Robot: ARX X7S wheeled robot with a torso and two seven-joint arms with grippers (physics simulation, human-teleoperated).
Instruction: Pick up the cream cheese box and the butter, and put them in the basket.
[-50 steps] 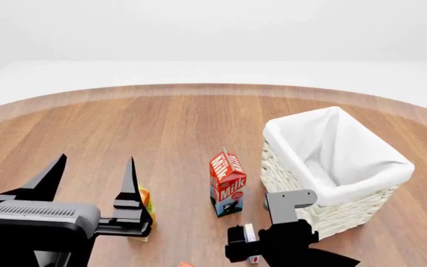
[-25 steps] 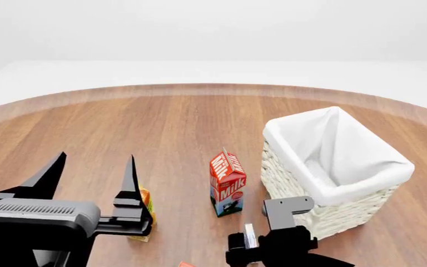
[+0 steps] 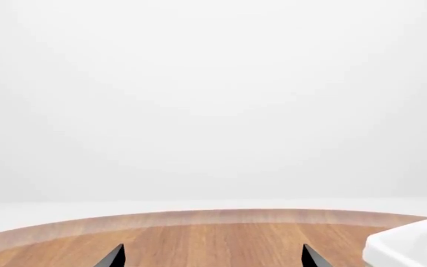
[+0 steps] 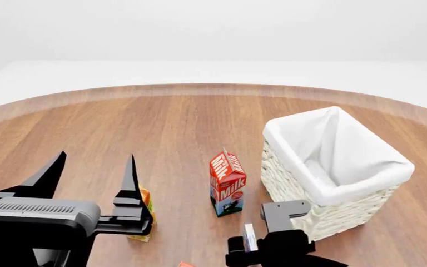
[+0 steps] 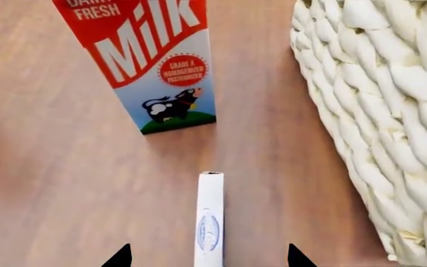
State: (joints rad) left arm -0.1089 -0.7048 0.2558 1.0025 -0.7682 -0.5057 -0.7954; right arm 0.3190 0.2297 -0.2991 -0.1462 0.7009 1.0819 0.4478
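The biggest risk is the cream cheese box point(image 5: 209, 219) itself: it stands on its thin edge on the desk point(image 4: 176, 128), so a nudge from either finger of the right end effector point(image 5: 206, 258) before both close evenly could tip it flat or skid it away. From there it would be far harder to pinch. The milk carton point(image 4: 228, 182) stands just past it and the basket point(image 4: 332, 161) wall is close beside it, so an overshoot forward could knock the carton, and a sideways drift could catch the wicker.

In the right wrist view the two finger tips show at the lower edge, spread apart, and the box runs up the lower centre of the frame between them. They do not touch it yet, as clear desk shows between each tip and the box. In the head view the box sits low and centre, just left of the dark right wrist, with the basket at right and the carton at centre.

The left end effector point(image 4: 91, 175) hangs at lower left, fingers spread wide and holding nothing, with an orange carton point(image 4: 146, 214) partly hidden behind it. A sliver of red-orange at the bottom edge may be the butter point(image 4: 186, 264), though too little shows to be sure.
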